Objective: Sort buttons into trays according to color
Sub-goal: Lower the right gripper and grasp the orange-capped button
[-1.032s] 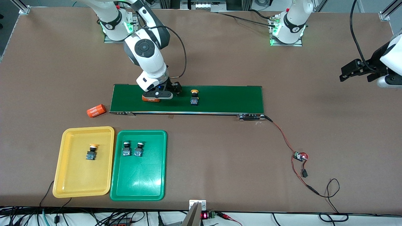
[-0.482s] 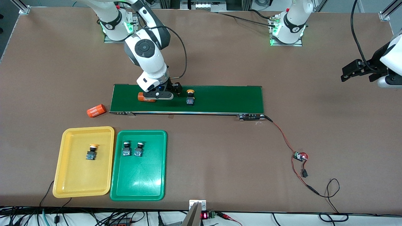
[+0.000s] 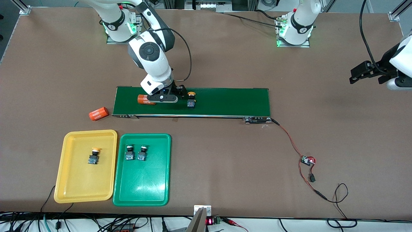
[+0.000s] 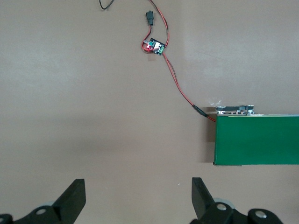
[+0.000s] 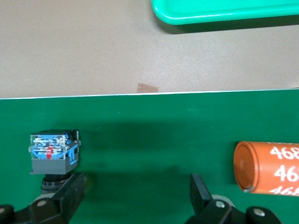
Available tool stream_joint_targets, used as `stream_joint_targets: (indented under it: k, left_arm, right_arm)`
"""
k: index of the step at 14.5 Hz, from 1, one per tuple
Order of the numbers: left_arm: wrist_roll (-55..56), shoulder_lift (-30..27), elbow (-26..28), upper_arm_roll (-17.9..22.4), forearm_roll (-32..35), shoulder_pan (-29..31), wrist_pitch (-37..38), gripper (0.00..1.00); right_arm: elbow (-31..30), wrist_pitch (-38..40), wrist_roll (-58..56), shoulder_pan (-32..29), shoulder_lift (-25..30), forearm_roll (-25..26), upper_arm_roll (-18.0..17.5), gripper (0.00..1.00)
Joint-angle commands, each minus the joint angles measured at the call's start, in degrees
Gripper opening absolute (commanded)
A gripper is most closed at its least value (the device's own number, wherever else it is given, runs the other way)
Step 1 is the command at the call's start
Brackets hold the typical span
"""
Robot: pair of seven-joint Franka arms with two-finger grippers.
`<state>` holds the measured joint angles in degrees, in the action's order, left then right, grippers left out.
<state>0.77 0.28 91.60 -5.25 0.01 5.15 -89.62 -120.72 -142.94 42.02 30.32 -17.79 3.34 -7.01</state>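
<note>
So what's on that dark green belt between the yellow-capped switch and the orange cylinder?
In the right wrist view, only bare dark green belt separates the yellow-capped switch from the orange cylinder; the right gripper hangs open over it.

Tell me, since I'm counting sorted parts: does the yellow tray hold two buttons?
No, the yellow tray holds only one button.

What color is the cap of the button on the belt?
Yellow-orange. The button on the belt shows best in the front view.
</note>
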Motion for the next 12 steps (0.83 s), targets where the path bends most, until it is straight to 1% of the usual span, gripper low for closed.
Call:
stream_joint_targets:
  k: [1,12]
  left_arm:
    - [-0.68,-0.81,0.6,-0.02,1.13,0.04,0.06,1.0]
    - [-0.68,-0.81,0.6,-0.02,1.04,0.13,0.06,1.0]
  right_arm:
    - [1.1,0.91,0.16,0.71,-0.4,0.52,0.59,1.0]
    - [1.19,0.91,0.34,0.71,-0.93,1.4,0.68,1.0]
